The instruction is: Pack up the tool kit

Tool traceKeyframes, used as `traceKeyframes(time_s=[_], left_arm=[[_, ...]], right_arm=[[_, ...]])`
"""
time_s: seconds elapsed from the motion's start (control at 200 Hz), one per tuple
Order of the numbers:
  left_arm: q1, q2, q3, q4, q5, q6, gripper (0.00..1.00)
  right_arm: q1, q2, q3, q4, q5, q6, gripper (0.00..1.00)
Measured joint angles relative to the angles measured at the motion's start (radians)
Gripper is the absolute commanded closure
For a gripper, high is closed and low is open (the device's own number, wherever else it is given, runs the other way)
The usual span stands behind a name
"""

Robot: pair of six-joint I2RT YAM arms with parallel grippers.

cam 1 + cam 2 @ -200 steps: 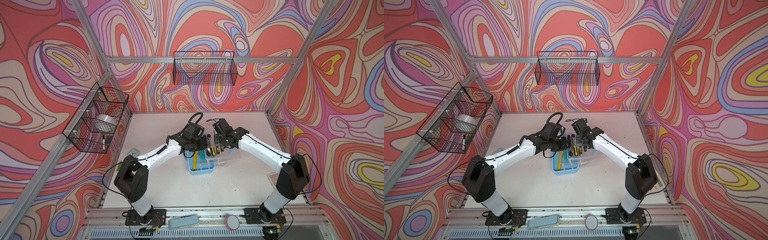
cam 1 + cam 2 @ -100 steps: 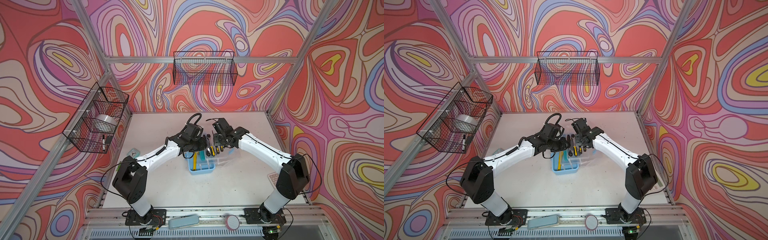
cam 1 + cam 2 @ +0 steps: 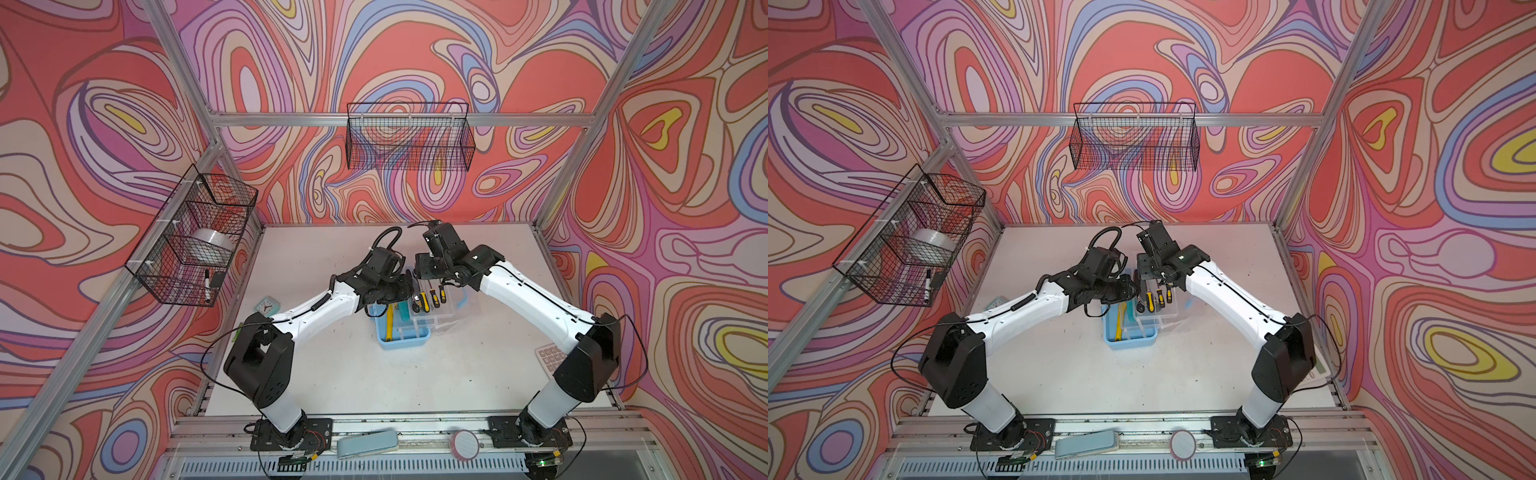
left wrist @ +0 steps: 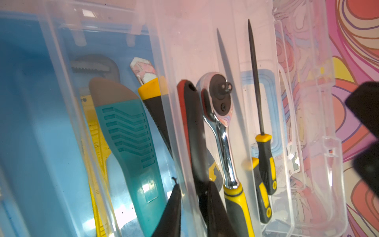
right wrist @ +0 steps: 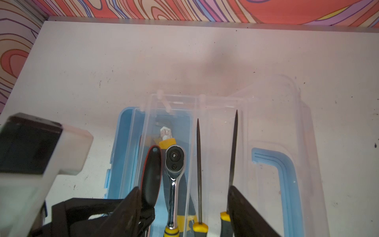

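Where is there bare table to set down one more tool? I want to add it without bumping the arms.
Free: the wide patch of table between the tool kit and the front rail, and the far strip toward the back wall. Crowded: around the kit, where the left gripper and right gripper meet.

Both top views look down from high in front on my whole bench (image 3: 332,374), nearly alike. My wrist cameras sit close over the tool kit (image 4: 37,123), sharing its tools.

2 white arms (image 3: 316,307), black joints, cables
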Motion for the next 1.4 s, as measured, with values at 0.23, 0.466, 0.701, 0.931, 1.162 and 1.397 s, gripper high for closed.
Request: traceKeyframes(time_s=[0.23,0.466,0.701,0.931,1.162,1.397], left_arm=[[0.006,-0.002,-0.013,0.018,0.012,0.0,0.88],[0.007,-0.006,-0.022,0.03,0.014,-0.001,0.88],[0.007,-0.007,-0.024,0.033,0.014,-0.003,0.89],[0.01,-0.011,-0.031,0.037,0.014,-0.003,0.89],[0.019,-0.026,-0.046,0.036,0.01,-0.003,0.89],[0.028,-0.032,-0.051,0.023,0.006,0.0,0.89]], right_arm=[[-0.054,-0.115,-0.064,0.009,0.018,-0.042,0.16],[-0.237,-0.262,-0.222,0.049,-0.073,-0.063,0.1],[-0.373,-0.307,-0.373,0.115,-0.217,-0.065,0.07],[-0.441,-0.315,-0.506,0.202,-0.348,-0.033,0.06],[-0.446,-0.338,-0.564,0.322,-0.46,0.022,0.08],[-0.445,-0.343,-0.6,0.42,-0.583,0.082,0.11]])
